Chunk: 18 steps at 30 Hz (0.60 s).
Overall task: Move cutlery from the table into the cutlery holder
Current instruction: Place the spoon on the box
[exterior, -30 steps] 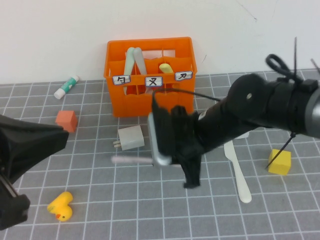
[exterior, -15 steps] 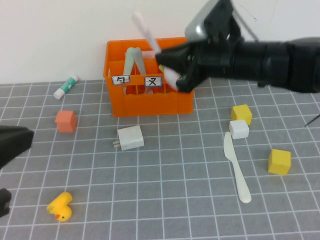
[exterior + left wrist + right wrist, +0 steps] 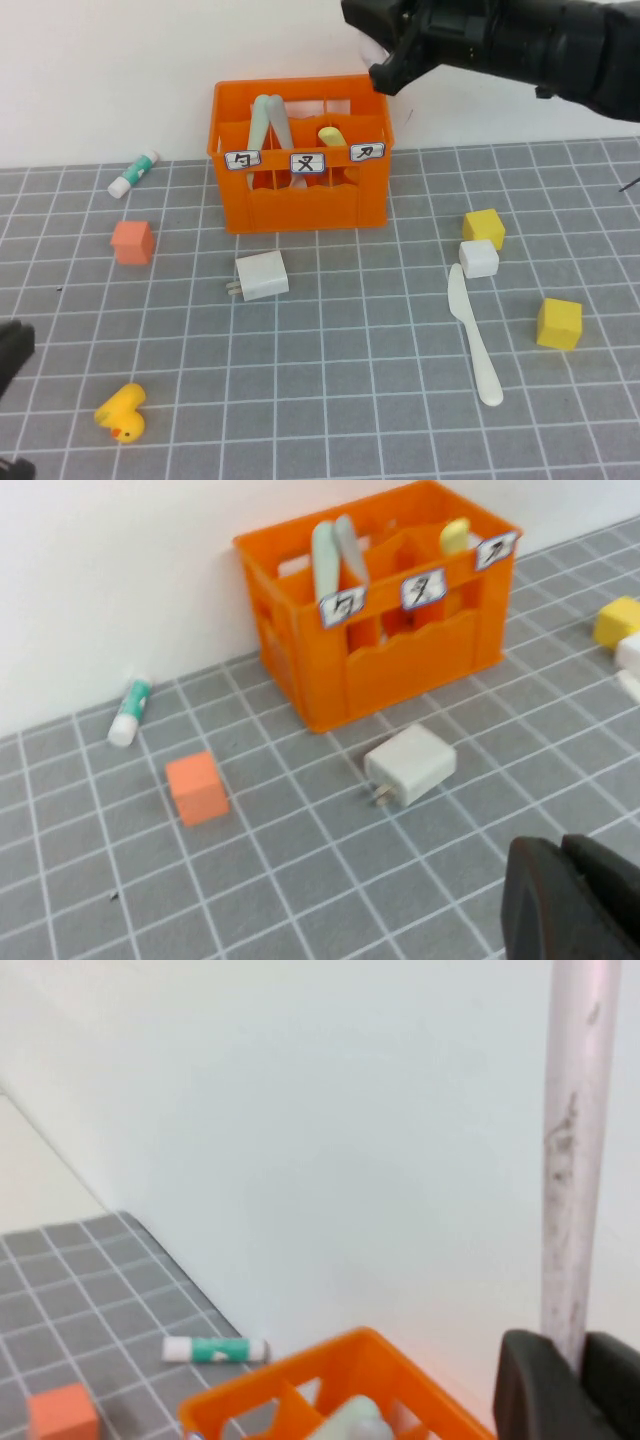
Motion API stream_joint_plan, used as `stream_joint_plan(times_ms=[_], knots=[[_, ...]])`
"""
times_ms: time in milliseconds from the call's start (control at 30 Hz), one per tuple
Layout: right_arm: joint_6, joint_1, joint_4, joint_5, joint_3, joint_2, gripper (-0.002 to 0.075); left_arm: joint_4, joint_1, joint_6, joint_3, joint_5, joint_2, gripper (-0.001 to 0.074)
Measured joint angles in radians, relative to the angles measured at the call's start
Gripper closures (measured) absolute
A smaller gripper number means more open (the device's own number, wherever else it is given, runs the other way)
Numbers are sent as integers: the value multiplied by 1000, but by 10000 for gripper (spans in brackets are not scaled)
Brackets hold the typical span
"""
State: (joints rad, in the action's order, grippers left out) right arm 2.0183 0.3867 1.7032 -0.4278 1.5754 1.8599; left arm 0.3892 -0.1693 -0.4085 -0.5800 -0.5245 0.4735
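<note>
The orange cutlery holder [image 3: 300, 195] stands at the back of the grey grid table [image 3: 350, 400]. A mint-green spoon [image 3: 262, 118] stands in its left compartment, a grey fork in its middle one, and a yellow knife [image 3: 330, 133] in its right one. A cream-white knife [image 3: 475, 345] lies flat at the right. My right gripper [image 3: 385, 55] hangs above the holder's back right corner, shut on a pale pink spoon handle [image 3: 580, 1110] that stands upright between its jaws [image 3: 572, 1345]. My left gripper [image 3: 560, 848] is shut and empty, high over the front left of the table.
A glue stick [image 3: 133, 173] lies by the wall and a small orange cube [image 3: 132, 241] sits left of the holder. A white plug [image 3: 262, 276] lies in front of it. A yellow duck [image 3: 121, 412] sits front left. Two yellow cubes [image 3: 483, 227] [image 3: 558, 322] and a white cube [image 3: 478, 258] sit at the right.
My right arm has lifted the pink spoon from the table's middle to above the holder's back right. My left arm has drawn back toward the front left edge.
</note>
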Motion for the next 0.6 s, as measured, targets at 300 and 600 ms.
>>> stream_joint_plan(times_ms=[300,600], knots=[[4,-33,-3,-203,88,138,668,7,0,4,197,207,-41,735],[-98,-22,-3,-315,267,215,669,17,0,15,202,253,-42,736]])
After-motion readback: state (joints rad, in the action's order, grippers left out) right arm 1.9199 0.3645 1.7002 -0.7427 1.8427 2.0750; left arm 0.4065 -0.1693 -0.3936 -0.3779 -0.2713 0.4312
